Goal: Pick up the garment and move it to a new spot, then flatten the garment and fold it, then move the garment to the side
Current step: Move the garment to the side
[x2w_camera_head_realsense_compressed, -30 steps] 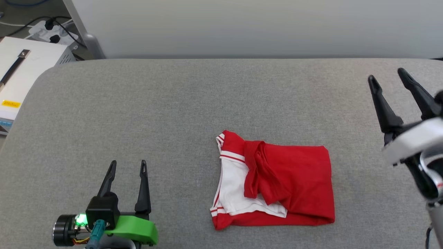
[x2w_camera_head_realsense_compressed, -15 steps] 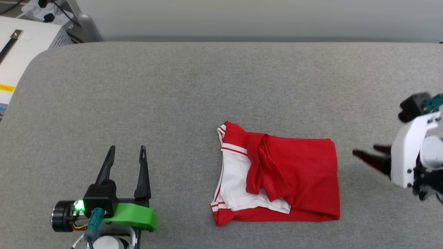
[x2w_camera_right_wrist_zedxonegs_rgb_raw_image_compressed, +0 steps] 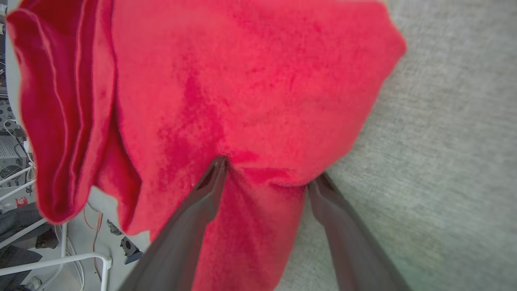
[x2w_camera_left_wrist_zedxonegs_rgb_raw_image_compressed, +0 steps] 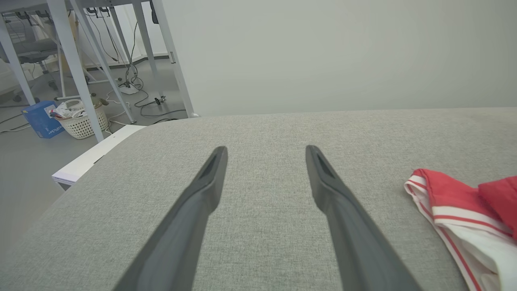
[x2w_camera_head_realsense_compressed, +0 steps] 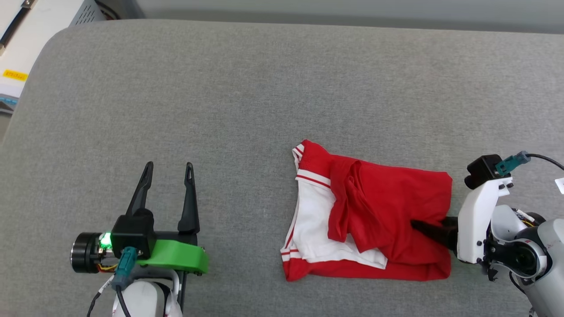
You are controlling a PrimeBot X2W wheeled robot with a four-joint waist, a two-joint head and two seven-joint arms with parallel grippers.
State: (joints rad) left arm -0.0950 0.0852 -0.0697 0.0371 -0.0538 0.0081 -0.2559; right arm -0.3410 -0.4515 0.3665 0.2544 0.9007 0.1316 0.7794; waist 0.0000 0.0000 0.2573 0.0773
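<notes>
Straddling the right edge of the garment (x2w_camera_head_realsense_compressed: 396, 207), the right gripper (x2w_camera_right_wrist_zedxonegs_rgb_raw_image_compressed: 266, 173) gapes wide.

Wide grey cushion (x2w_camera_head_realsense_compressed: 264, 88) lies open left of the garment (x2w_camera_head_realsense_compressed: 396, 202).

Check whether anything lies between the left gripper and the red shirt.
Nothing visible does. Bare grey padded surface lies between the left gripper and the garment, whose white sleeve side faces it. The right gripper is at the garment's opposite edge, open, with fabric between its fingers.
</notes>
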